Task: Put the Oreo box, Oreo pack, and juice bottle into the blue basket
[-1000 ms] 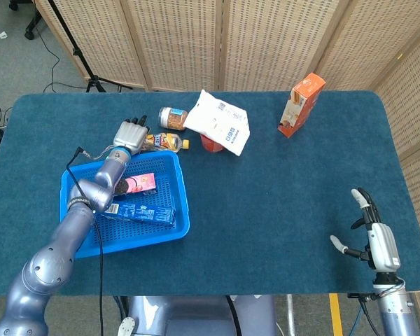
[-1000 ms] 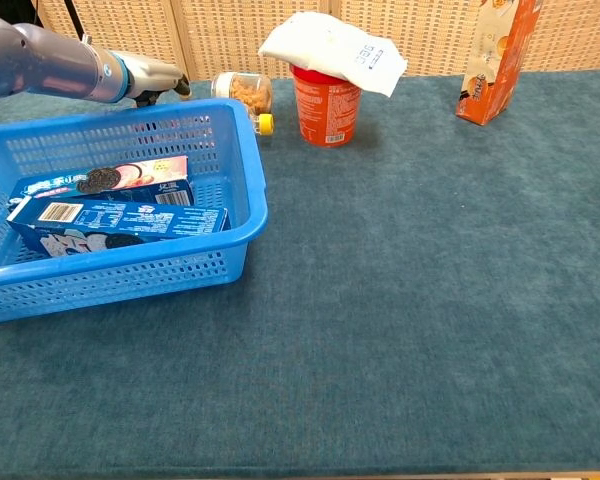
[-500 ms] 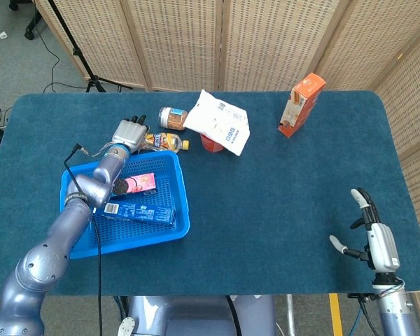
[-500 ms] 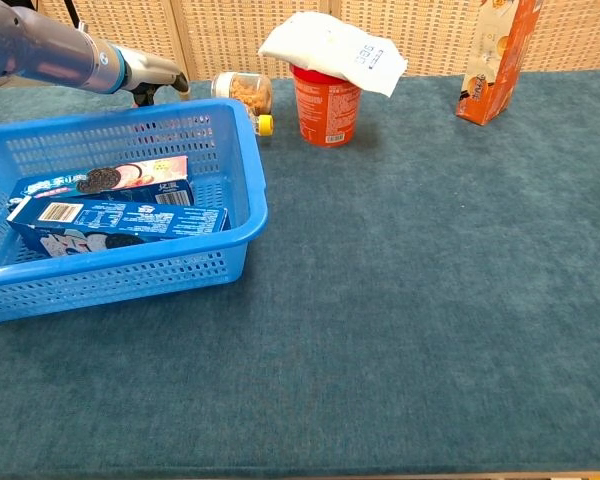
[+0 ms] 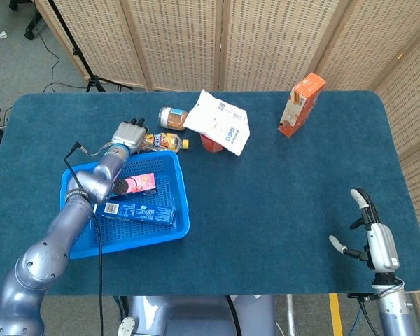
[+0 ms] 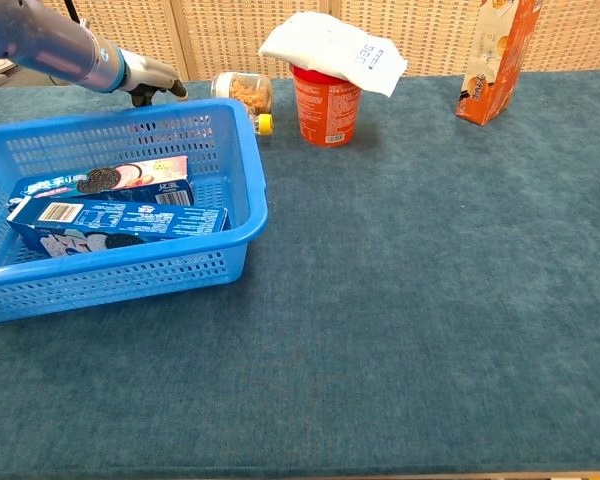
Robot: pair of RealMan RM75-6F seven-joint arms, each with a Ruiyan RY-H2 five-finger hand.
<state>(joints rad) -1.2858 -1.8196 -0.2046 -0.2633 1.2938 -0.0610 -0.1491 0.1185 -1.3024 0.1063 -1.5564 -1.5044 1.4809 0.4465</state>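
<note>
Juice bottle (image 5: 164, 141) lying on its side on the tabletop (image 5: 280, 189), just behind the blue basket (image 5: 178, 203), yellow cap toward the red cup (image 6: 327, 103). Oreo box (image 5: 138, 211) and Oreo pack (image 5: 136, 185) already inside the basket. Left hand (image 5: 128, 132) at the bottle's base; whether its fingers grip cannot be told. Right hand (image 5: 374, 236) well apart, fingers spread, empty.

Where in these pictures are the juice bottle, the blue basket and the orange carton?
juice bottle (image 5: 166, 142), head view, its clear body.
blue basket (image 6: 252, 205), chest view, its right rim.
orange carton (image 5: 302, 102), head view, its front face.
</note>
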